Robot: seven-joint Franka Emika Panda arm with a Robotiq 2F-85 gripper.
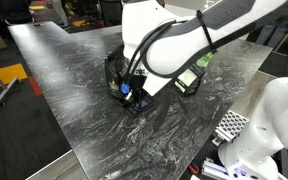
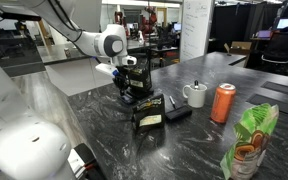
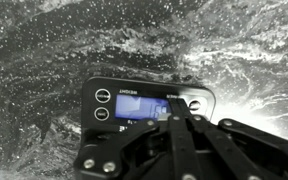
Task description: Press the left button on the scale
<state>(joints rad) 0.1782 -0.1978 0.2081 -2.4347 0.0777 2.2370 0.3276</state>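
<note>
The scale [image 3: 114,122] is a small flat black rectangle lying on the dark marbled table. In the wrist view its blue display is lit, with round buttons at its left end and one round button [image 3: 194,103] at its right end. My gripper [image 3: 174,98] is shut and empty. Its joined fingertips point down onto the scale at the display's right edge, right beside that right-end button. In both exterior views the gripper [image 1: 125,84] [image 2: 132,84] stands straight over the scale [image 1: 128,97], of which only a part shows.
A black bag with a yellow label [image 2: 149,114] and a tilted black device [image 2: 178,111] lie close to the gripper. A white mug [image 2: 195,94], an orange can [image 2: 223,103] and a green packet [image 2: 250,140] stand further along. The table edge [image 1: 79,150] is near.
</note>
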